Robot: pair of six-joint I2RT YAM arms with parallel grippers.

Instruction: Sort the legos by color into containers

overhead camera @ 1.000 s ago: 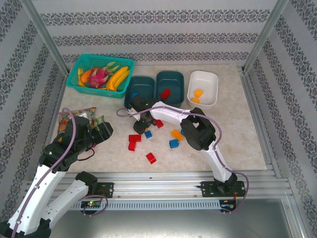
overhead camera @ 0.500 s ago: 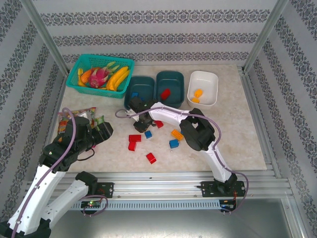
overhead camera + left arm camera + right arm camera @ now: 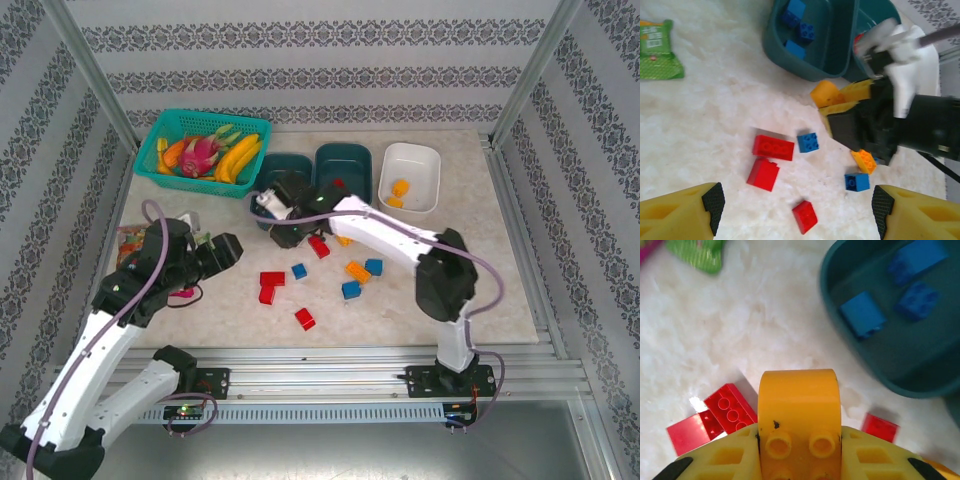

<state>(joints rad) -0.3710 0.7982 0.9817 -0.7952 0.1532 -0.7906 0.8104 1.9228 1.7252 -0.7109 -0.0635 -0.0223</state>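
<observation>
**A:** The right fingers (image 3: 720, 462) are pinching an orange-yellow arched brick (image 3: 799, 410) by the end where its studs show, and the arch sticks out past the tips. What worries you?

**B:** Where it hangs. It is above the tabletop (image 3: 740, 330), just beside the left teal tub (image 3: 930, 355), which holds blue bricks (image 3: 862, 315). If the fingers open here, or that short hold slips, I'd expect it to land in the wrong tub or among the loose red bricks (image 3: 730, 407).

**A:** And its home?

**B:** The white tub (image 3: 410, 178), where orange-yellow pieces already lie. It is well apart to the right, past the middle teal tub (image 3: 345, 165) with the red. The carry crosses both teal rims, and a low wrist could clip one and shove it.

**A:** The arm itself?

**B:** From above, the wrist points down near the left tub's near rim. The forearm runs long and leftward over the tabletop, and the elbow folds above its base on the right. It is stretched far, so any swing across will be wide.

**A:** The other one?

**B:** The left fingers (image 3: 680, 215) are spread wide around nothing, looking down on the loose bricks. That arm is bent forward on the left. If both arms reach for the middle together, they could collide.
</observation>
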